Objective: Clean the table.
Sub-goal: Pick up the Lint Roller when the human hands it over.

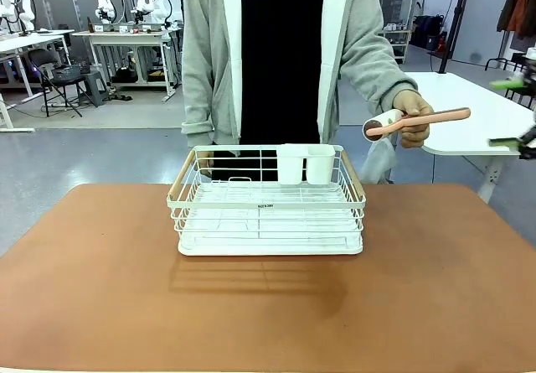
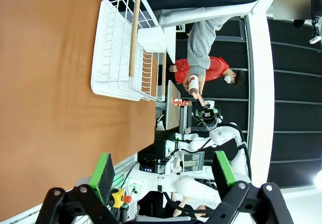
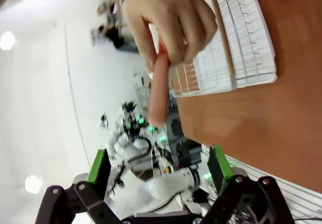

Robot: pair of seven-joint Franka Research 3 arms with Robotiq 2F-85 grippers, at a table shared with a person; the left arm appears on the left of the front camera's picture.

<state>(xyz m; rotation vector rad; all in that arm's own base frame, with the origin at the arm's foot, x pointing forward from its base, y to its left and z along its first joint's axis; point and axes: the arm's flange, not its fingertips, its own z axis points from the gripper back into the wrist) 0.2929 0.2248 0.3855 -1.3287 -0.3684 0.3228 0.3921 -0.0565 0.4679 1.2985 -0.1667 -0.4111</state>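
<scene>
The reddish-brown table (image 1: pixel 268 306) carries a white wire rack (image 1: pixel 268 201) at its far middle. Beyond the far right corner, a person's hand (image 1: pixel 412 109) holds out a lint roller (image 1: pixel 419 121) with a white roll and a long salmon handle pointing right. My right gripper (image 1: pixel 512 113) hovers blurred at the right edge, open, just past the handle's tip. In the right wrist view the handle (image 3: pixel 158 93) hangs from the hand (image 3: pixel 168 22) toward my open right gripper (image 3: pixel 157 166), not touching its fingers. My left gripper (image 2: pixel 163 171) is open and holds nothing, off the table's near edge (image 2: pixel 50 93).
The rack holds a white two-part cup holder (image 1: pixel 306 163) at its far right and has wooden side handles (image 1: pixel 180 180). A white table (image 1: pixel 469 113) stands behind on the right. The person stands directly behind the rack.
</scene>
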